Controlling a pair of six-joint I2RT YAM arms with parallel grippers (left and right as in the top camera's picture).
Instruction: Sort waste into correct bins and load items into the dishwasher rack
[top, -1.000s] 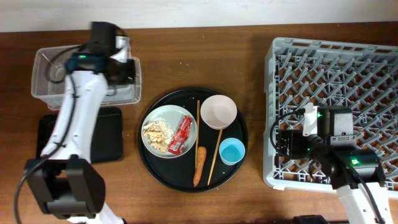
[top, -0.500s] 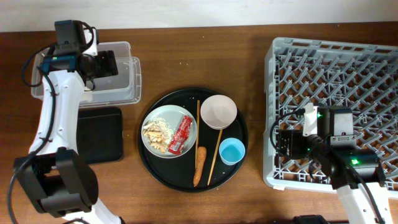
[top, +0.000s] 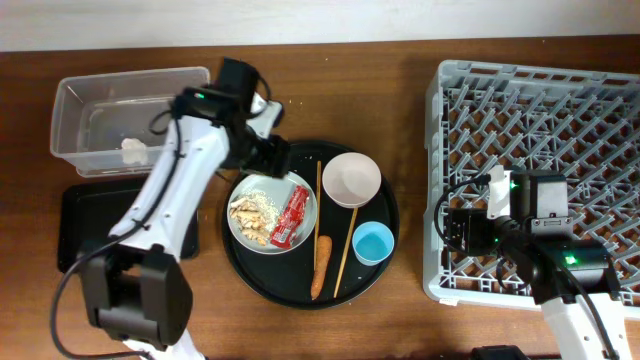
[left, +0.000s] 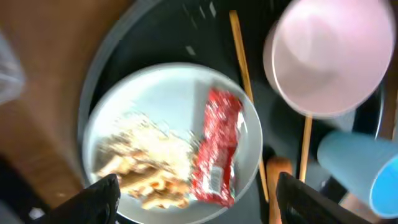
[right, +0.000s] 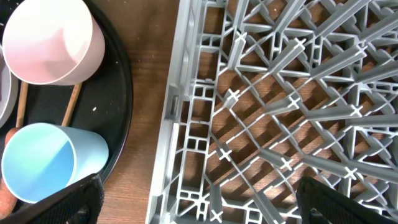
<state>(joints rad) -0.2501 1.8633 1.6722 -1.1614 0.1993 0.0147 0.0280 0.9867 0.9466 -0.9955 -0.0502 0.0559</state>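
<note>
Brown table (top: 400, 90) underlies left fingers (left: 102, 202) spread wide, empty, over plate (left: 168, 99).

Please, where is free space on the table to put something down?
Bare wood lies between the round tray and the rack, and behind the tray, right of the tub. The tray itself is crowded with plate, bowl and cup.

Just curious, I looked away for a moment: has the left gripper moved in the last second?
Yes. The left gripper swung right, off the clear tub, and now hangs over the upper edge of the plate.
</note>
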